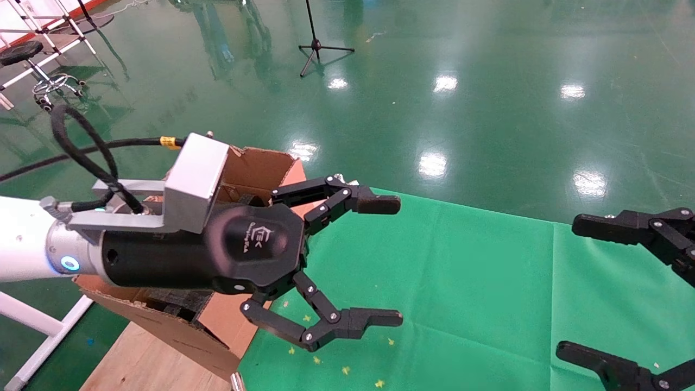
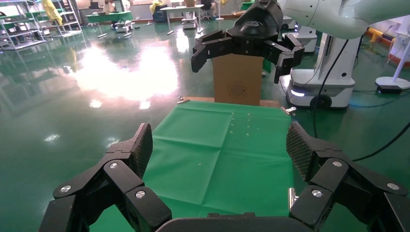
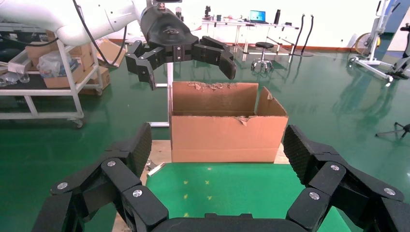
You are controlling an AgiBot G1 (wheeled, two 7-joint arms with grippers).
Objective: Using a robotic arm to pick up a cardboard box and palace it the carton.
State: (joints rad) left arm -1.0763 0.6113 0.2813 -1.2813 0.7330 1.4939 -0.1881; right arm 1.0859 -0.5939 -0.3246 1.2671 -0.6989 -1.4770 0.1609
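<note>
My left gripper [image 1: 399, 261] hangs open and empty, its white arm reaching in from the left in front of the carton [image 1: 255, 168]. In the right wrist view that gripper [image 3: 187, 63] hovers just above the carton [image 3: 225, 135], whose flaps stand up with torn edges. Black foam [image 1: 176, 301] shows inside it. The cardboard box [image 2: 238, 79] stands upright at the far end of the table in the left wrist view, partly behind my right gripper [image 2: 241, 57]. In the head view my right gripper [image 1: 567, 287] is open and empty at the right edge, and the carton is partly behind my left gripper there.
A green cloth [image 1: 461, 282] covers the wooden table [image 1: 141, 358], held by metal clips [image 2: 182, 100]. A tripod stand [image 1: 317, 46] and a stool [image 1: 32, 65] stand on the green floor. A white robot base [image 2: 319, 87] sits beyond the table's end. A shelf cart [image 3: 53, 82] stands beside the carton.
</note>
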